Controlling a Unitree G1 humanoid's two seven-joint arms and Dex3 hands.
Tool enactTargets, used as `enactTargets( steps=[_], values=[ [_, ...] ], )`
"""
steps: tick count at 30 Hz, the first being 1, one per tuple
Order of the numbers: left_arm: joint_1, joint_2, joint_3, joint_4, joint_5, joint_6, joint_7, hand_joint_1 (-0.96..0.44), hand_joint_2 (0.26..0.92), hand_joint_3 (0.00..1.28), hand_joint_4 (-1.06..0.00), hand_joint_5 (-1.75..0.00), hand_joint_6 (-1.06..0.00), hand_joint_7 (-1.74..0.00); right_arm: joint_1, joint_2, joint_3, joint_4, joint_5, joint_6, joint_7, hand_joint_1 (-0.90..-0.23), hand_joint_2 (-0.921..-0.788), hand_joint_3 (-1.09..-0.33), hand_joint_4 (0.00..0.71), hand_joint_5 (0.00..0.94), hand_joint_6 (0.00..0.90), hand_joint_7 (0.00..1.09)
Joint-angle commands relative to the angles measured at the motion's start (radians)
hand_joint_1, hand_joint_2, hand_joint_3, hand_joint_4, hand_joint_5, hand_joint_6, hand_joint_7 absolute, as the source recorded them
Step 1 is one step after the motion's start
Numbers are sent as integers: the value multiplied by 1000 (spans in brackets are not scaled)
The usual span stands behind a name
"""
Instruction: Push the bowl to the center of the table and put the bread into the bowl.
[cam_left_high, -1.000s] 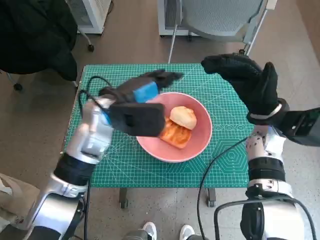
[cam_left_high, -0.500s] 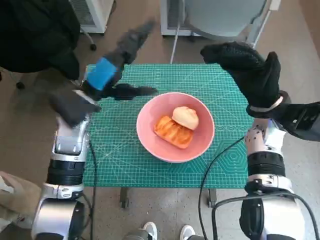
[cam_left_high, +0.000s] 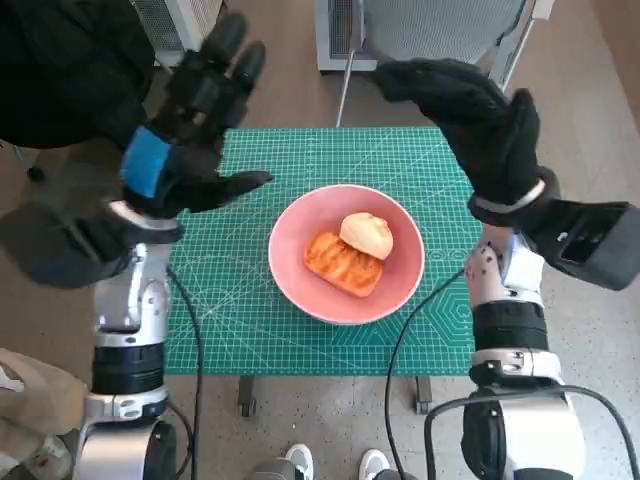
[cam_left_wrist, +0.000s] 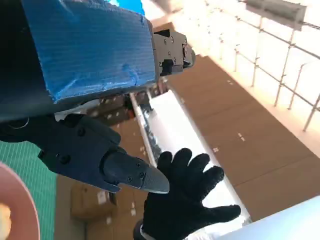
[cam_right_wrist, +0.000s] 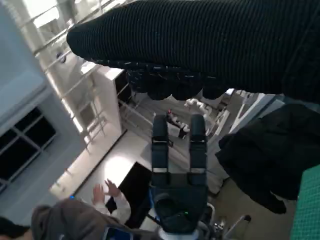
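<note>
The pink bowl (cam_left_high: 346, 254) sits at mid-frame on the green cutting mat (cam_left_high: 250, 300), and both pieces of bread — a pale bun (cam_left_high: 367, 235) and a golden pastry (cam_left_high: 343, 264) — lie inside it. The left hand (cam_left_high: 188, 120), upper left, and the right hand (cam_left_high: 478, 120), upper right, hang raised above the mat with fingers spread, holding nothing. The bowl lies below and between them, about equally near each.
</note>
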Motion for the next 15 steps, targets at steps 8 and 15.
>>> enactTargets(
  steps=[8,15],
  values=[
    [30,-12,10,-13,4,-73,20,-509,921,103,1,1,0,-301,-9,-28,23,-2,-21,13,-16,-699,-921,-724,127,1,190,0],
    [27,-20,2,1,16,-86,43,-503,921,134,1,1,1,-316,-13,-40,29,-3,-31,19,-32,-698,-921,-724,130,3,190,0]
  ],
)
